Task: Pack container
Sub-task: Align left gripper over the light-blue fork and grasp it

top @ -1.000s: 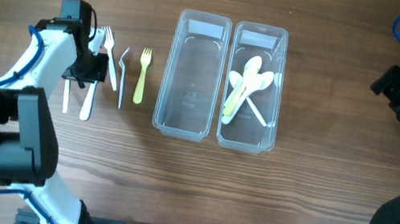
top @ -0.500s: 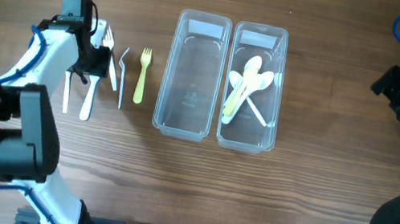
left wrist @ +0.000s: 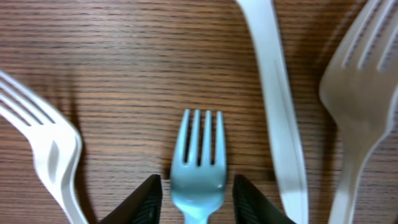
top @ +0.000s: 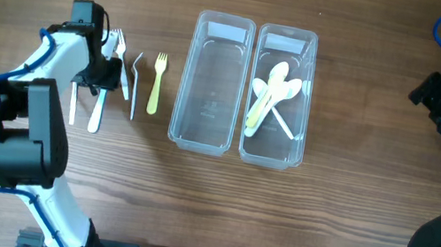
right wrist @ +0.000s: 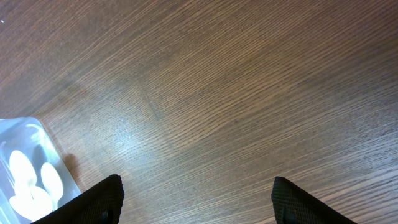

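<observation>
Right now my left gripper point(left wrist: 197, 190) sits low over the table point(left wrist: 124, 74). Its fingers point(left wrist: 148, 198) are spread either side of a pale blue fork point(left wrist: 198, 163), and a sliver of wood shows on each side. A white fork point(left wrist: 53, 155) lies to one side of it, and a long white utensil point(left wrist: 277, 112) to the other. From overhead, the left container point(top: 202, 138) and the right container point(top: 269, 152), which holds spoons point(top: 276, 84), stand side by side mid-table. A yellow fork point(top: 156, 81) lies just left of them. My right gripper point(right wrist: 196, 199) hangs wide open, gripping nothing, far to the right.

A robotics lab: wood-grain table point(top: 347, 225) flanked by blue-cabled arms point(top: 15, 143)
</observation>
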{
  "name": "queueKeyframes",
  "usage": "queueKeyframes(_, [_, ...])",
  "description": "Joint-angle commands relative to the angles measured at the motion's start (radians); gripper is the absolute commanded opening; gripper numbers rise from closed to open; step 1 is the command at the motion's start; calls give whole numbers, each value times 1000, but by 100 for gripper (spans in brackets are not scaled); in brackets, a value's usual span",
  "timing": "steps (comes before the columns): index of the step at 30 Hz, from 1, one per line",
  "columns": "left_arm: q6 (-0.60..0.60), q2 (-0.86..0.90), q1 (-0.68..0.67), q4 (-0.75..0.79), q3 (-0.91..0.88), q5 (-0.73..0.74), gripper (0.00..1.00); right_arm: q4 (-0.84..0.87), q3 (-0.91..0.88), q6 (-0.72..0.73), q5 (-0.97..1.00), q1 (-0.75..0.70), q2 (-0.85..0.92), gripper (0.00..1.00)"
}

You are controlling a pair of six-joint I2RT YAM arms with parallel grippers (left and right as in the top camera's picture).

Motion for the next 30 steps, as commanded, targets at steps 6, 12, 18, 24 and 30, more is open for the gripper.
queueKeyframes(6, [5, 10, 31, 3, -5, 5, 28, 3, -3, -10, -15, 3, 9, 76])
queueKeyframes(12, [5, 10, 31, -1, -5, 5, 15, 3, -3, -10, -15, 3, 9, 76])
queueKeyframes(18, [5, 5, 31, -21, -5, 5, 29, 14, -3, -9, -15, 3, 9, 76])
queueKeyframes(24, [5, 6, 31, -18, -6, 5, 68, 18, -3, -10, -15, 3, 9, 75])
queueKeyframes(30, [2, 10, 31, -18, -10, 18, 42, 18, -3, -11, -10, 3, 9, 76])
